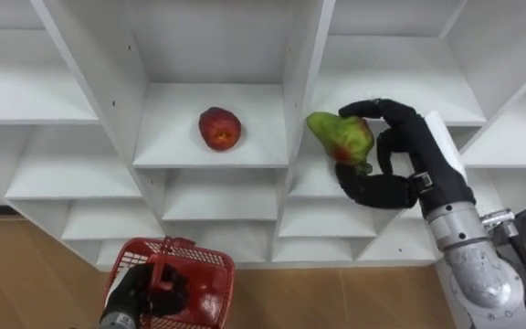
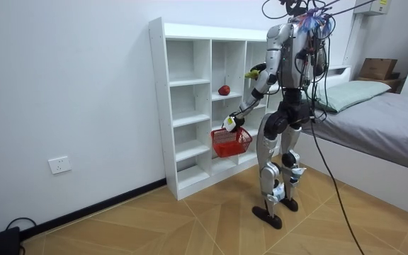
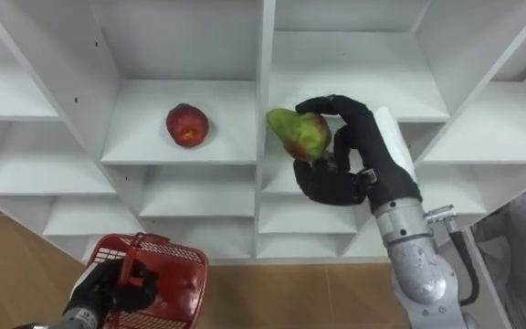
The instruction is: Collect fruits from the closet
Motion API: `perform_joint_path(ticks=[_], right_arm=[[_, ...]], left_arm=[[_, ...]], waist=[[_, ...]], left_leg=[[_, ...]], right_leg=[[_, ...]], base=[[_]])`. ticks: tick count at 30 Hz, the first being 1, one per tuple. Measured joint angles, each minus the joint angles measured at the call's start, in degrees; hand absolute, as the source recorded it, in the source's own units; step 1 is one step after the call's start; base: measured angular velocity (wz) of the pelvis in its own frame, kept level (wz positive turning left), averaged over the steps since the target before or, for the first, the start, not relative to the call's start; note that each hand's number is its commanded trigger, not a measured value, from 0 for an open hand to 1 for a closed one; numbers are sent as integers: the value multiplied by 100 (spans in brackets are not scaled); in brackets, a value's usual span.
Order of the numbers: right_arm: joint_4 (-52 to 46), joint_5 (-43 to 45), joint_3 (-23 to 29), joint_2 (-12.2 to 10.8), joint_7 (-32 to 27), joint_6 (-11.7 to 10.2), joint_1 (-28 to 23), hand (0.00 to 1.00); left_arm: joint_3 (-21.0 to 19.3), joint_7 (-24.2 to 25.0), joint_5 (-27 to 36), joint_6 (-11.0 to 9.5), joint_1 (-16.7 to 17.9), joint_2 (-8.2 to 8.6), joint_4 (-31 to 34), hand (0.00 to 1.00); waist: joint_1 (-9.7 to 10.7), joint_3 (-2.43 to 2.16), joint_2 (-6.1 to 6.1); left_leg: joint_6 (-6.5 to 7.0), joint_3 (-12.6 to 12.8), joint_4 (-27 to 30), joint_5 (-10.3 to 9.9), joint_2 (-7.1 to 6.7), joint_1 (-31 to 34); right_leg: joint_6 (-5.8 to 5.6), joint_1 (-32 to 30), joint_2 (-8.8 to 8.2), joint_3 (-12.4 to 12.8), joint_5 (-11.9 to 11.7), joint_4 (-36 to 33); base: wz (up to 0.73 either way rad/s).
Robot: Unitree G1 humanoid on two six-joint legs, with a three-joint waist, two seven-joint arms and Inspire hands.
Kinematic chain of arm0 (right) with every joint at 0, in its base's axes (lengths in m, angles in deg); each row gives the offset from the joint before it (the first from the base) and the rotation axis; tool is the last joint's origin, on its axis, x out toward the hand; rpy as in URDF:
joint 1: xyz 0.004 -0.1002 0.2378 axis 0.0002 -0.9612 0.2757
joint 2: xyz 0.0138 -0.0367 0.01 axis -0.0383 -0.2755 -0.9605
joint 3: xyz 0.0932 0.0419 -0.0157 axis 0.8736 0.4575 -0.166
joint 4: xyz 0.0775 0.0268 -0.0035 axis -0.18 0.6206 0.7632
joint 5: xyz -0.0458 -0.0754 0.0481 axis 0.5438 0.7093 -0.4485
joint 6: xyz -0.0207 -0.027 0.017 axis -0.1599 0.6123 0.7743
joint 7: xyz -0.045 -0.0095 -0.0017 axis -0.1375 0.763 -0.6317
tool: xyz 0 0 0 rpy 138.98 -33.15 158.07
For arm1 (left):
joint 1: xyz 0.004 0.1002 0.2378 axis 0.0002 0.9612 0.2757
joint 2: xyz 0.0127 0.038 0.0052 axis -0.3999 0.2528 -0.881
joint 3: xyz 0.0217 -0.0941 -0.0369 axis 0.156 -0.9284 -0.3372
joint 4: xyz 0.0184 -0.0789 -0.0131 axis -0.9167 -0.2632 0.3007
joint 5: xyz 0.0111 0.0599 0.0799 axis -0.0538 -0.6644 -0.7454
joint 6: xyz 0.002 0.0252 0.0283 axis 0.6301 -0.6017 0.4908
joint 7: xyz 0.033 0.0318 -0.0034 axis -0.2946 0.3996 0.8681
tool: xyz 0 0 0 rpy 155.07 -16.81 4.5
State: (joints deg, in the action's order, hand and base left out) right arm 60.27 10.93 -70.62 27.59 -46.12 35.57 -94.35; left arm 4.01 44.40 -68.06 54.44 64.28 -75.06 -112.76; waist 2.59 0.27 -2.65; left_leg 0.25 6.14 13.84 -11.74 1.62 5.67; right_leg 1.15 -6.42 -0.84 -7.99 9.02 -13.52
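Nearest, low down, the robot's left hand (image 1: 141, 292) has its fingers curled round the handle of a red wire basket (image 1: 204, 262), held at about hip height in front of the closet's lower shelves. Whether anything already lies in the basket cannot be made out through the hand and the mesh.

Above and to the right, the right hand (image 1: 411, 153) is raised with thumb and fingers wrapped round a green fruit (image 1: 343, 137) with a red blush, perhaps a pear. The fruit sits just right of the upright board between the middle and right columns. Whether it is clear of its shelf or resting on the edge is not visible.

Farther back, a red apple (image 1: 219, 128) lies alone in a middle compartment of the white closet (image 1: 299, 55), well apart from both hands.

The step in hand looks like carrying the first fruit out. The next move likely calls for lowering the right hand across to the basket and releasing the fruit over its open top, then reaching for the apple.
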Motion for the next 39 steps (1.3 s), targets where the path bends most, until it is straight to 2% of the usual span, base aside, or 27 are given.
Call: perform_joint_path(ticks=[5, 11, 26, 34, 39], right_arm=[[299, -5, -192, 22, 291, 60, -6, 100], [285, -59, -192, 36, 286, 60, -5, 100], [145, -129, -112, 34, 235, 57, 22, 100], [192, -281, -138, 27, 234, 57, 19, 100], [193, -334, -291, 21, 236, 57, 22, 100]], left_arm=[[97, 1, -1, -36, -72, 1, -67, 100], [91, -3, 1, -37, -81, 1, -71, 100], [90, 16, 85, -38, -152, 2, -175, 100], [120, 3, 89, -40, -289, 9, -174, 100], [230, 19, 98, -47, -342, 20, -168, 100]], waist=[[-30, 4, -3], [-110, 14, -11], [-95, 29, -32], [-94, 74, 25], [-85, 75, 28]], left_leg=[[1, 3, 73, 1, 0, 173], [1, 5, 75, 0, 4, 213], [3, 36, 89, 0, 1, 255], [3, 102, 70, -1, 6, 216], [4, 140, 84, -2, 12, 257]], right_leg=[[1, -182, -8, 0, -1, -61], [1, -249, -7, 6, -1, -103], [2, -312, -7, 55, 0, -114], [4, -312, 6, 133, -2, -125], [4, -359, 8, 162, -2, -124]], base=[[0], [-2], [-1], [-3], [-3]])
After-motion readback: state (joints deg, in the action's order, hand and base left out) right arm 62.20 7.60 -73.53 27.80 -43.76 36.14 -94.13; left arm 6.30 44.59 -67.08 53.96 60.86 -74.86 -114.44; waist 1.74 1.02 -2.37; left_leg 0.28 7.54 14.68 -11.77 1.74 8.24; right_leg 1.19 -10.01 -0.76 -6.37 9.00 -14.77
